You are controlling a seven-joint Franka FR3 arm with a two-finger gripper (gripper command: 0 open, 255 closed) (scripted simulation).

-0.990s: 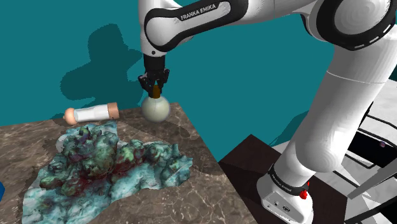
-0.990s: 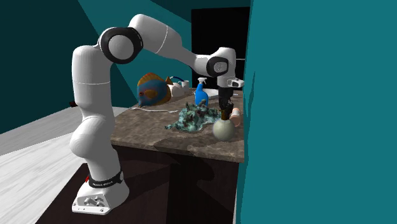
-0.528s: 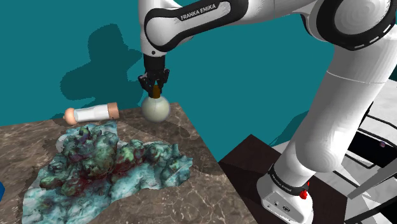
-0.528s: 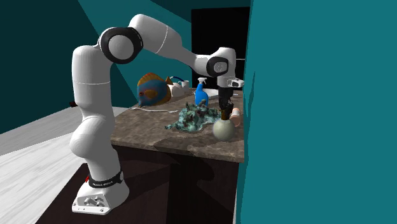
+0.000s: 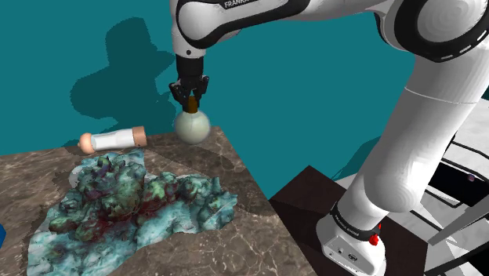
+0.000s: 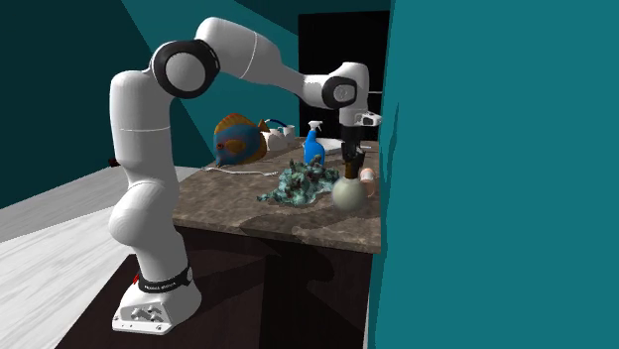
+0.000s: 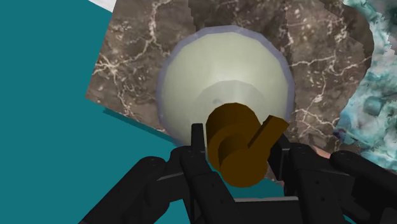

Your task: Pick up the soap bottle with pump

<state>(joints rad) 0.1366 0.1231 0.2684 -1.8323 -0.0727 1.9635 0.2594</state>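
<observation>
Black fingers (image 7: 196, 151) pinched narrow on the brown pump head (image 7: 238, 143), round pale-green soap bottle (image 7: 222, 83) hanging straight below them, long axis upright, over the corner of the brown marbled desk (image 7: 140, 44), seemingly just clear of it.

A brown, white-veined marble countertop (image 5: 258, 235) (image 6: 298, 223) (image 7: 140, 38) is shown, bounded by a teal wall. At its middle a lumpy teal and dark-red mass (image 5: 125, 200) (image 6: 295, 184) (image 7: 375, 108) is spread. Just behind the mass, a white tube with peach ends (image 5: 112, 140) is laid on its side. Farther along, a blue spray bottle (image 6: 313, 149) is stood upright, and an orange and blue fish figure (image 6: 238, 139) is placed near the far end.
</observation>
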